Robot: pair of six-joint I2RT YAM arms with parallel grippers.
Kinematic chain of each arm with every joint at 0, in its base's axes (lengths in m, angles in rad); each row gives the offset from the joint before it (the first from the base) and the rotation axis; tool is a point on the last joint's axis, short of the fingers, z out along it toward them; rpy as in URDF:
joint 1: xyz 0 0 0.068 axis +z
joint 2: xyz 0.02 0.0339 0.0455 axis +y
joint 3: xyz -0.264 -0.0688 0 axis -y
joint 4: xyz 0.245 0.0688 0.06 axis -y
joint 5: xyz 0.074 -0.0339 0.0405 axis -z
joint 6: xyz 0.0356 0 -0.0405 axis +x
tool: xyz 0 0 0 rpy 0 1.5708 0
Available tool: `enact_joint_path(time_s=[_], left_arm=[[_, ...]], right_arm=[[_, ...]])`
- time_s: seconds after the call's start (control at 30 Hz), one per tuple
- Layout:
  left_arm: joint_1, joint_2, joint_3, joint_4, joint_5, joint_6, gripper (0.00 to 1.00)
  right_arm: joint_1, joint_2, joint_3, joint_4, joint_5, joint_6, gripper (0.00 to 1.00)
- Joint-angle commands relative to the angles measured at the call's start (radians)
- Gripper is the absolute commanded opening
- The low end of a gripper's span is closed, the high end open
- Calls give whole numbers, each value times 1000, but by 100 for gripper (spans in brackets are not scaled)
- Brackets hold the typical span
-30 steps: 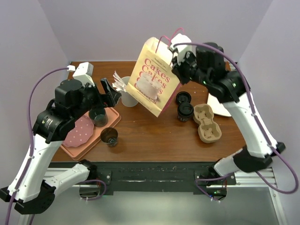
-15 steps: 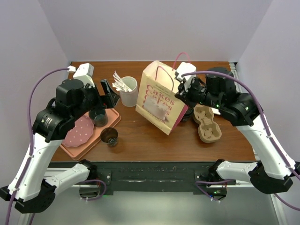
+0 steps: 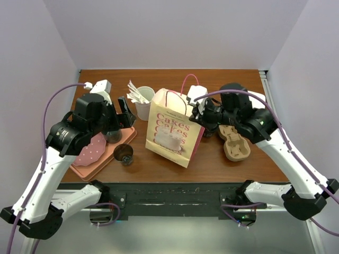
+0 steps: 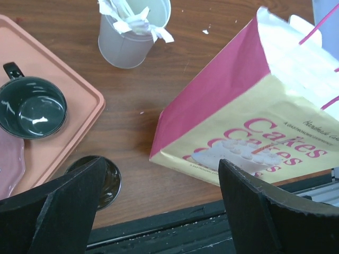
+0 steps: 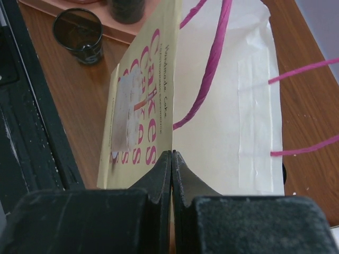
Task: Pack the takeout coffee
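Pinching the paper bag (image 3: 172,132) by its rim, are we, Ana?

We are, Ben. The right gripper (image 5: 172,159) is pressing its jaws flat together on the top edge of one bag wall, beside the pink string handles. The bag is tilting rather than standing upright, and its lower edge appears to be resting on the counter (image 3: 148,169).

And the left gripper (image 4: 161,174)?

We are hanging it over the far right corner of the salmon tray (image 4: 79,121), jaws spread wide and gripping nothing. Below it we are seeing a dark mug (image 4: 32,108) on the tray, a small dark glass (image 4: 100,180) just off the tray's edge, and the white cup of stirrers (image 4: 132,32) farther back.

Where are we finding the takeout coffee?

We are not seeing it plainly. The bag and the right arm are covering the stretch of counter beside the pulp cup carrier (image 3: 233,140). A dark sliver (image 5: 283,172) is showing past the bag's far edge in the right wrist view and may be its lid, but we cannot tell.

How are we expecting it to handle?

We are judging it light, thin-walled and easy to crush, with a lid that could pop off and a drink that could spill if tipped. So we are planning to take it around the body, just under the lid, gently and upright.
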State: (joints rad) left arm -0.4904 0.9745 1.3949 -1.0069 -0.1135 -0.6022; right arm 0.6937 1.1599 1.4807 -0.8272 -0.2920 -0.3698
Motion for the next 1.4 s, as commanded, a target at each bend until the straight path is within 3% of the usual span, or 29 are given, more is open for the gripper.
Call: enact_joint_path(time_s=[0.0, 0.37, 0.6, 0.67, 0.73, 0.83, 1.0, 1.07, 1.1, 1.17, 1.3, 1.37], left_arm=[[4, 10, -10, 19, -5, -31, 91], [4, 35, -26, 25, -34, -47, 91], [4, 33, -51, 43, -28, -30, 91], [4, 33, -60, 51, -14, -21, 90], [4, 33, -65, 66, 21, -4, 90], [4, 27, -95, 105, 80, 34, 89], [4, 73, -99, 114, 162, 85, 88], [4, 88, -96, 113, 173, 88, 88], [4, 89, -94, 119, 173, 88, 87], [4, 86, -94, 126, 166, 87, 87], [4, 87, -94, 146, 160, 99, 87], [4, 87, -91, 148, 153, 96, 88]], right_arm=[[13, 24, 27, 109, -39, -55, 0], [145, 55, -72, 77, 62, -192, 3], [158, -23, -163, 41, 77, -196, 35], [159, -38, -158, 25, 86, -186, 51], [158, -61, -139, 17, 88, -166, 56], [159, -84, -93, 37, 100, -63, 61], [156, -100, -19, 103, 181, 266, 62], [158, -82, 28, 86, 282, 441, 63], [158, -74, 73, 54, 413, 495, 63], [156, -69, 102, 24, 485, 569, 63], [144, -19, 138, -111, 778, 635, 60], [101, 4, 151, -180, 815, 655, 57]])
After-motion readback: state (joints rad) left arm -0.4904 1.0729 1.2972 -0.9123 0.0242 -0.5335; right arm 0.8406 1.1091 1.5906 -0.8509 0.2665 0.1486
